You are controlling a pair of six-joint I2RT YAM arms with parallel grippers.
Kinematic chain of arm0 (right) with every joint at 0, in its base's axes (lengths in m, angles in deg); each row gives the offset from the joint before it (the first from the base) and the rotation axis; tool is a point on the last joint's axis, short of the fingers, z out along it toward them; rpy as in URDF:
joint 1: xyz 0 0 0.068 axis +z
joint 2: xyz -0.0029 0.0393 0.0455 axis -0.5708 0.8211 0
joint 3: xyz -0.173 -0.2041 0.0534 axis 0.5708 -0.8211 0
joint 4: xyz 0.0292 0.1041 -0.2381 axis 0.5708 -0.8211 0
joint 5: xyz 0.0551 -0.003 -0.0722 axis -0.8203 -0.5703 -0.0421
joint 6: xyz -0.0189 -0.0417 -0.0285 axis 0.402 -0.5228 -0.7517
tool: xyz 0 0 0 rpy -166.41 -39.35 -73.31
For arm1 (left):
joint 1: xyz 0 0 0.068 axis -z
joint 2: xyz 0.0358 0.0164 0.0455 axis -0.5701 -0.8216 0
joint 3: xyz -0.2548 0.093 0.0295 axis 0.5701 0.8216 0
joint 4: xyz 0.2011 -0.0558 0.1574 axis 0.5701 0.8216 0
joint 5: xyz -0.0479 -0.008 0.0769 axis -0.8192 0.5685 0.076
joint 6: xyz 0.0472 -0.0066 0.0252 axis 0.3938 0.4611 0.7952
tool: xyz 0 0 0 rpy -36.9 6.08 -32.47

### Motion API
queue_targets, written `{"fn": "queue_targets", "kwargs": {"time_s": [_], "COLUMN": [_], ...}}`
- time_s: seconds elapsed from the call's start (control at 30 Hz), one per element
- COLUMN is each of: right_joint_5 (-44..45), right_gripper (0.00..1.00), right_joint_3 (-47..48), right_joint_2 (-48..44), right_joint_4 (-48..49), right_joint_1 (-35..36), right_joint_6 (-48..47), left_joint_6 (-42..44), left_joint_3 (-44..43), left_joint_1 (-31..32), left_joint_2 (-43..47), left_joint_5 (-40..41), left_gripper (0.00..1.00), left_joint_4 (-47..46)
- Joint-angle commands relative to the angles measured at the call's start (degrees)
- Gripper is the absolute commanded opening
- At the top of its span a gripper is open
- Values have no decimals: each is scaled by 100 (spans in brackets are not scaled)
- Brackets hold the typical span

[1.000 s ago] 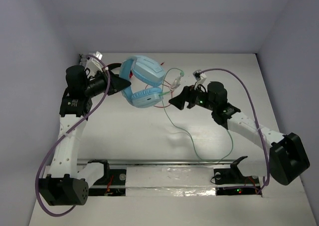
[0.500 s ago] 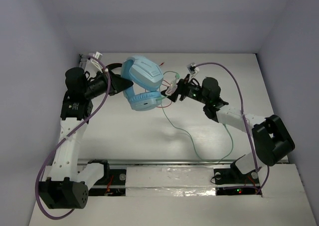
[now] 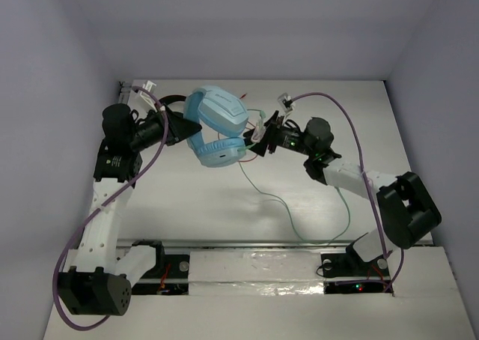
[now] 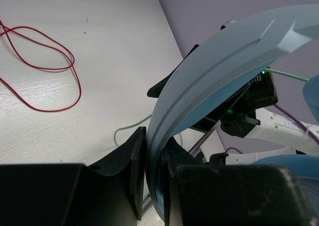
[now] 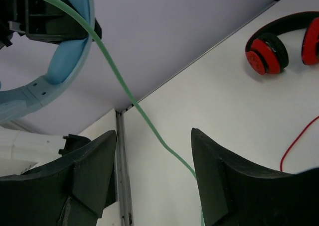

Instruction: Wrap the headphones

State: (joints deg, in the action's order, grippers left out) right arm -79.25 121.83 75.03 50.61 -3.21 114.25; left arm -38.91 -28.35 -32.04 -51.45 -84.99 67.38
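Observation:
The light blue headphones hang above the table at the back, held by the headband. My left gripper is shut on that band, one black finger on each side of it. The thin pale green cable drops from the ear cups and trails over the table toward the front right. My right gripper sits just right of the lower ear cup, open. In the right wrist view the green cable runs through the gap between its fingers without touching either; the gripper holds nothing.
Smaller red-and-black headphones lie on the table at the back, mostly hidden behind the left gripper from above. Their red cable loops over the white table. A metal rail runs along the near edge. Walls close in on three sides.
My right arm has swung left and back toward the blue headphones, and its jaws have narrowed around the green cable. The left gripper keeps its hold, shifted slightly.

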Motion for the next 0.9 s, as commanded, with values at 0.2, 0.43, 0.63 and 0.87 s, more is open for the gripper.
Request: {"fn": "queue_targets", "kwargs": {"time_s": [0.2, 0.43, 0.63, 0.87], "right_joint_5": [-266, -300, -46, 3132], "right_gripper": [67, 63, 12, 0], "right_joint_3": [519, 580, 406, -131], "right_joint_2": [462, 998, 964, -880], "right_joint_4": [613, 1755, 2125, -1322], "right_joint_1": [409, 462, 462, 462], "right_joint_6": [104, 877, 1054, -413], "left_joint_6": [-236, -288, -131, 327], "left_joint_3": [-50, -68, -85, -358], "left_joint_1": [194, 246, 299, 299], "left_joint_2": [171, 179, 232, 398], "left_joint_5": [15, 50, 331, 1535], "left_gripper": [0, 0, 0, 0], "left_joint_4": [-545, -554, -326, 281]}}
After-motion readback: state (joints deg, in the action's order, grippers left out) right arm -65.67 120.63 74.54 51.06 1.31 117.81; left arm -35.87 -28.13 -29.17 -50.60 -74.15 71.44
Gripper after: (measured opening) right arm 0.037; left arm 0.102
